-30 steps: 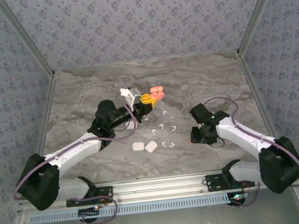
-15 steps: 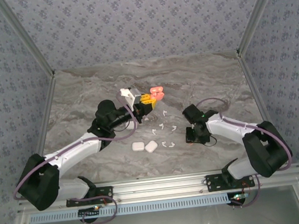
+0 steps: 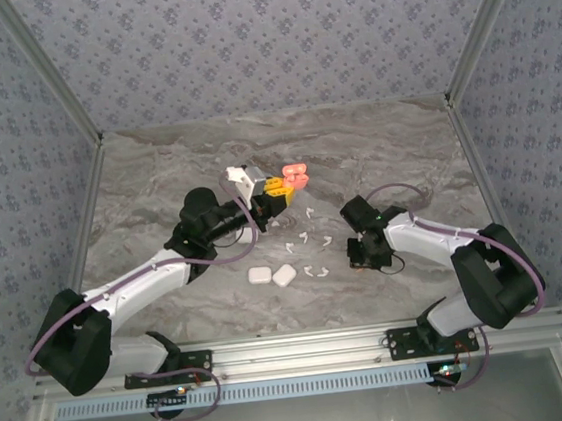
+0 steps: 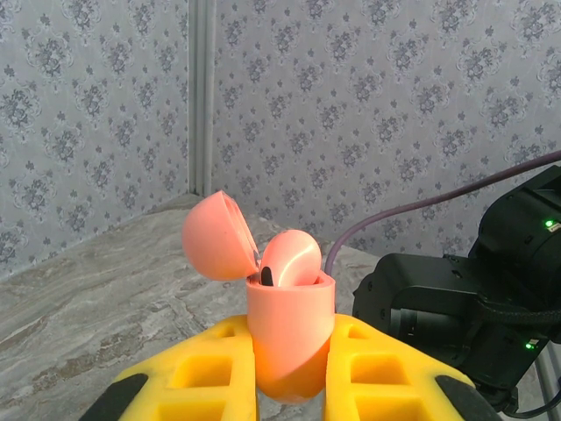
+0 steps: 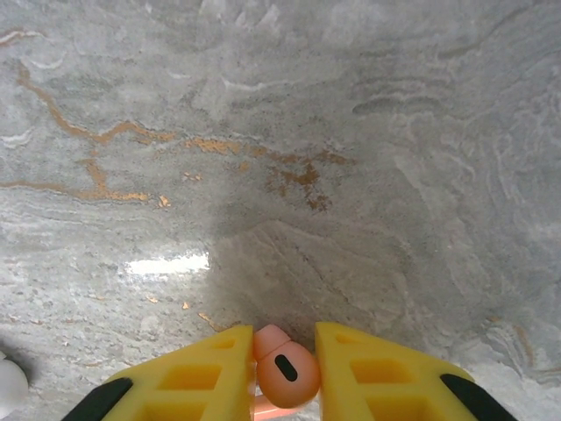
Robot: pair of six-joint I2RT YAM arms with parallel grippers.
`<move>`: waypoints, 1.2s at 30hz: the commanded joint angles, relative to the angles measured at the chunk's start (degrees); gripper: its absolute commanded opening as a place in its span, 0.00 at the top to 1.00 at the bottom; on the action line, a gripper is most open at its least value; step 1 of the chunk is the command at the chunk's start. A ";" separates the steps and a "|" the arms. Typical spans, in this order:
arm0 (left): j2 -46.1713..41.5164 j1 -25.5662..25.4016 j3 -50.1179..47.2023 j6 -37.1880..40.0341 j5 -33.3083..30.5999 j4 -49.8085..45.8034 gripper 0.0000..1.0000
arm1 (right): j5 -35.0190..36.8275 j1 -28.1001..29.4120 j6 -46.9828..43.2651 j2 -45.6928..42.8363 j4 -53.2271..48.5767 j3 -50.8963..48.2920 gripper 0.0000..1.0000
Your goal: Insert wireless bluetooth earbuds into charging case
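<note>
Coral earbud pinched between right gripper's fingertips, coral case in left gripper

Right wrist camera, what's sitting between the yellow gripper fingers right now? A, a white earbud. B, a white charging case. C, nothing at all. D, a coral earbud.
D: the right gripper holds a small coral earbud with a dark oval mark on it, just above the grey marbled table.
</note>
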 commanded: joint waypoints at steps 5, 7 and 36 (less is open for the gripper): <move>-2.42 -0.40 0.60 1.39 0.26 -0.37 1.00 | 1.43 0.52 -1.22 -1.87 0.02 1.65 0.77; -2.61 -0.37 0.48 1.38 0.28 -0.59 1.00 | 2.89 0.49 -3.84 -4.78 0.01 2.12 0.77; 4.20 -2.25 6.04 -5.08 9.31 3.65 1.00 | -12.30 -1.53 -46.19 -22.80 11.68 26.23 0.83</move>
